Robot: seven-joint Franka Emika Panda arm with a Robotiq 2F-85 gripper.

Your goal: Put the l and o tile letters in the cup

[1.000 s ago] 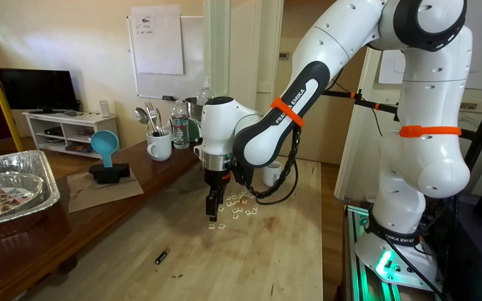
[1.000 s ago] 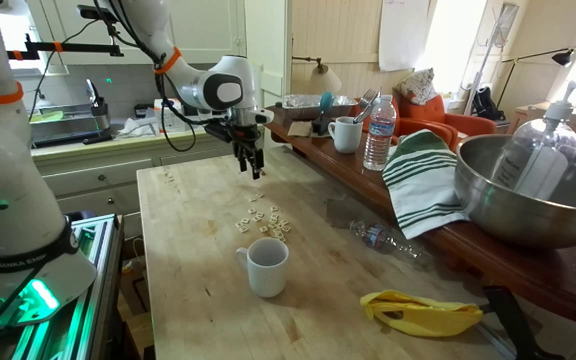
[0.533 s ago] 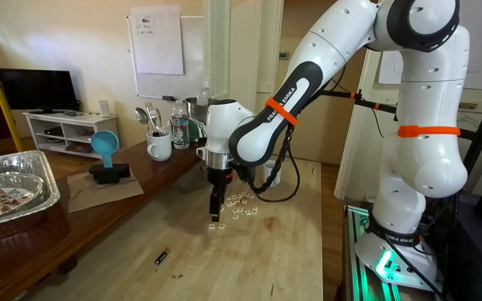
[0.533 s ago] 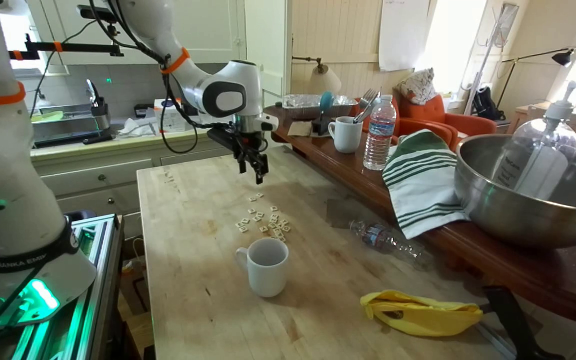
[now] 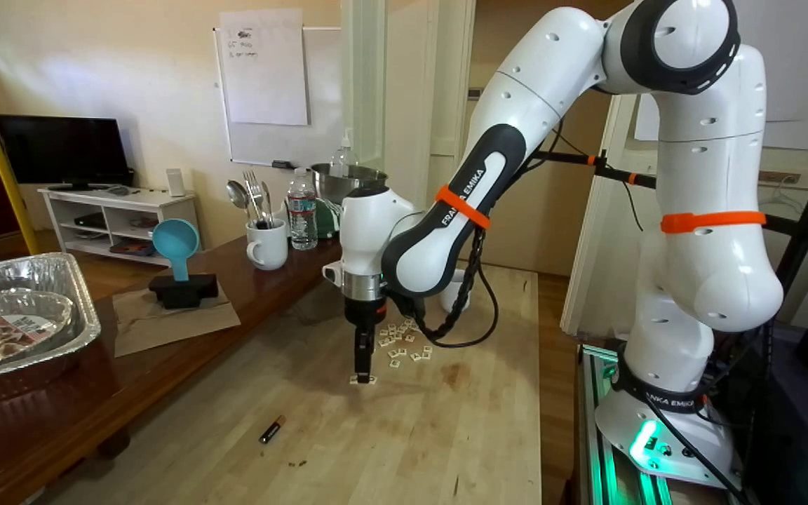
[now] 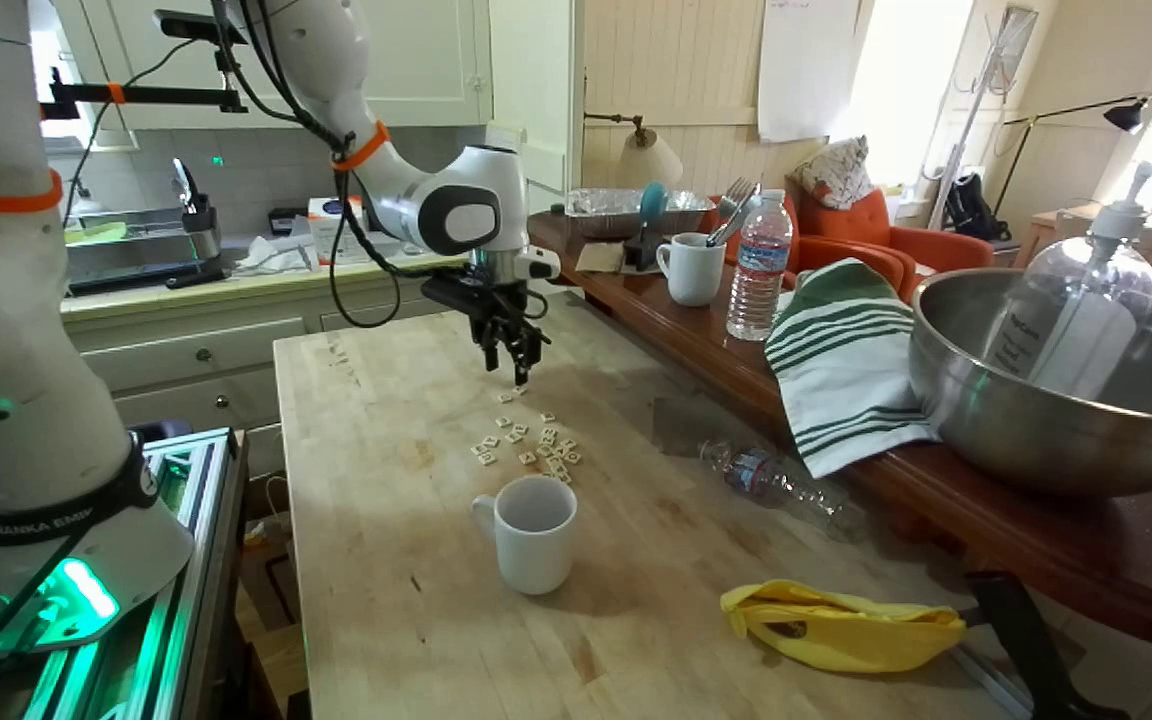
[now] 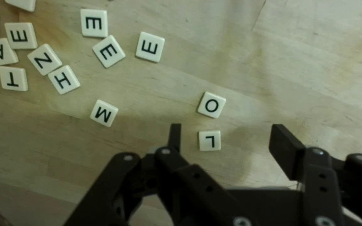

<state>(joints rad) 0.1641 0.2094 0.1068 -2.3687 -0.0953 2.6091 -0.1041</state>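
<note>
Since a moment ago the gripper [image 7: 226, 138] has sunk lower, and in an exterior view its fingertips [image 5: 363, 370] now hide part of the pair made by the L tile [image 7: 210, 140] and the O tile [image 7: 211, 104]. They stand spread wide, the L showing between them on the wooden table [image 6: 386, 560], the O just beside it. The white cup [image 6: 534, 545] stands upright, well apart, past the scattered tiles [image 7: 64, 80].

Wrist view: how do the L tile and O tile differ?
The L tile lies nearly square to the frame; the O tile is rotated. The L tile appears within the gap of the open gripper; the O tile shows above that gap. Both are pale, face-up, with a black letter.
</note>
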